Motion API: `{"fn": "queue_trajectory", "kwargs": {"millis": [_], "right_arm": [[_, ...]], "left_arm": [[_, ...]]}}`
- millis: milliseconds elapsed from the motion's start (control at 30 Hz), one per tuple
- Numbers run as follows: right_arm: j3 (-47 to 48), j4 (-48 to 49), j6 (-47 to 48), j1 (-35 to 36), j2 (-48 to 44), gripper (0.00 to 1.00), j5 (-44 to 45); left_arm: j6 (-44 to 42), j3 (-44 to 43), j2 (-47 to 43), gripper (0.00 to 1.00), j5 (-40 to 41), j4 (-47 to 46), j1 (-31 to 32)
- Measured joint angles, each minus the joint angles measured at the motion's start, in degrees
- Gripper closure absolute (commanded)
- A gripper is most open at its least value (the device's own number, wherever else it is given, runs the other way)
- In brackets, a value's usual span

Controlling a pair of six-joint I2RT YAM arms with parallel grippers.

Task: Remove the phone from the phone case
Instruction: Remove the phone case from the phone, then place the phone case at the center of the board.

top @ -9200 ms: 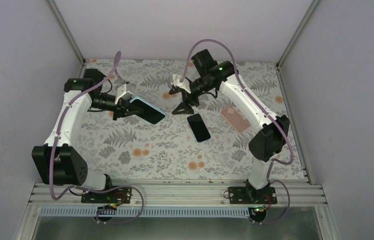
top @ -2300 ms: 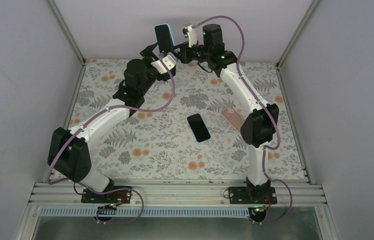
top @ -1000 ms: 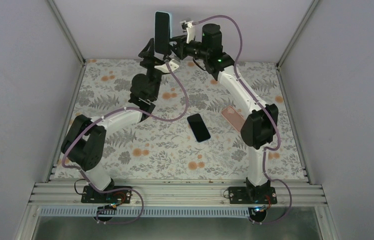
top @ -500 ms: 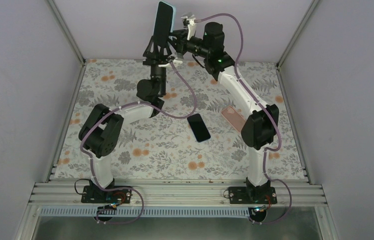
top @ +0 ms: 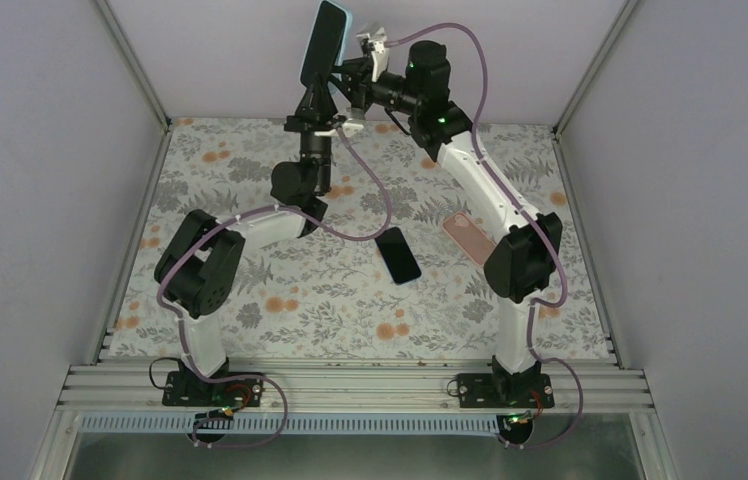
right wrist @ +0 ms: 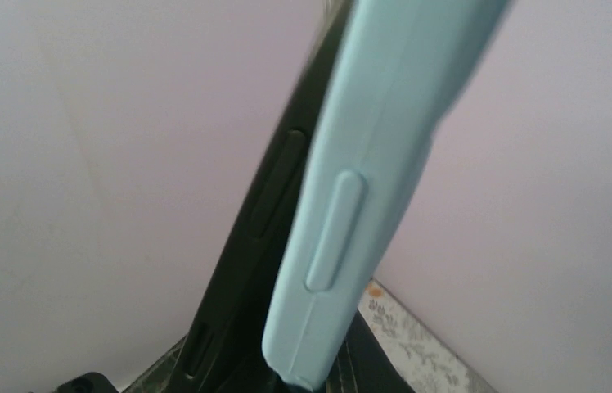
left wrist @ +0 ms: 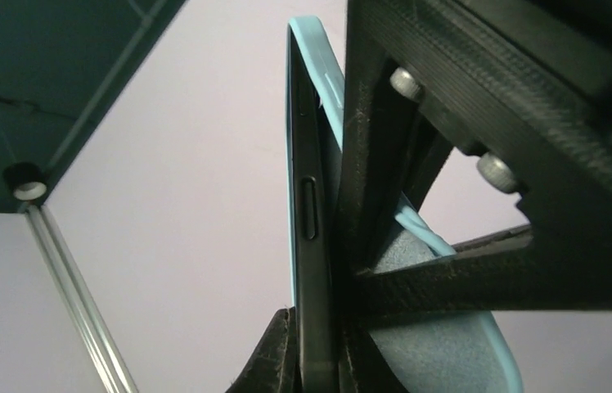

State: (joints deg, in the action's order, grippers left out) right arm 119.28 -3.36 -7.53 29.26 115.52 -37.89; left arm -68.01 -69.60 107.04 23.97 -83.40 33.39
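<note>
The bench (top: 350, 310) is a flat top covered with a pale sheet printed with grey ferns and orange flowers. A black rectangular phone (top: 398, 255) lies flat near its middle. A salmon-pink rectangular phone case (top: 467, 236) lies flat to the right of the phone, clearly apart from it and slanted much the same way, its near end hidden behind the right arm (top: 522, 262).

We look down from above and behind the arm bases (top: 212, 390) over the whole desk (top: 330, 300). Our wrist cameras sit very close, facing the back wall (left wrist: 188, 205), both showing a second phone and a light-blue case (right wrist: 352, 164) edge-on.
</note>
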Motion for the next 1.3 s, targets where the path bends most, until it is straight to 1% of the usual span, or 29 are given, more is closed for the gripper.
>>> {"fn": "queue_trajectory", "kwargs": {"millis": [100,200,300,367,433,567,667,767,833,967,1133,1200,1300], "right_arm": [[0.0,-3.54,1.44,0.5,-0.31,0.97,1.73],[2.51,-9.88,3.8,1.64,-0.2,0.97,3.98],[7.56,-20.0,9.44,1.68,0.7,0.97,11.63],[9.6,-24.5,13.46,0.02,1.55,0.97,14.27],[9.44,-29.94,16.61,-1.9,1.7,0.97,16.92],[2.69,-38.05,21.79,-8.33,1.79,0.97,19.69],[-4.9,-43.34,25.86,-14.14,1.73,0.97,18.82],[-13.2,-47.54,29.75,-18.8,0.31,0.97,17.62],[-18.05,-50.29,31.71,-20.57,-0.92,0.97,16.52],[-23.85,-52.04,33.57,-21.81,-2.12,0.97,13.99],[-25.81,-51.93,34.51,-21.84,-1.18,0.97,10.78],[-25.79,-51.84,34.53,-21.81,0.02,0.97,9.49],[-25.88,-52.02,34.53,-21.81,2.49,0.97,8.5]], "left_arm": [[0.66,3.69,-3.54,0.98,0.13,3.85,0.02],[-0.15,9.14,-8.81,0.98,0.52,6.49,0.02],[-7.23,14.75,-16.81,0.98,1.4,9.53,-1.03],[-10.8,19.23,-23.12,0.98,-0.07,14.56,-1.2],[-12.48,23.52,-28.79,0.98,-0.55,18.84,-1.14],[-14.75,30.18,-43.15,0.98,0.74,28.3,-2.49],[-15.69,35.3,-50.97,0.98,2.38,31.19,-3.45],[-15.72,43.52,-56.96,0.98,3.02,36.02,-5.62],[-15.1,48.09,-57.48,0.98,3.34,39.98,-7.67],[-13.84,55.21,-53.53,0.98,3.76,46.14,-9.22],[-11.98,58.69,-46.93,0.98,3.74,49.33,-9.16],[-11.04,58.95,-46.05,0.97,3.61,50.25,-9.07],[-7.91,58.77,-46.86,0.86,2.1,55.23,-8.44]]}}
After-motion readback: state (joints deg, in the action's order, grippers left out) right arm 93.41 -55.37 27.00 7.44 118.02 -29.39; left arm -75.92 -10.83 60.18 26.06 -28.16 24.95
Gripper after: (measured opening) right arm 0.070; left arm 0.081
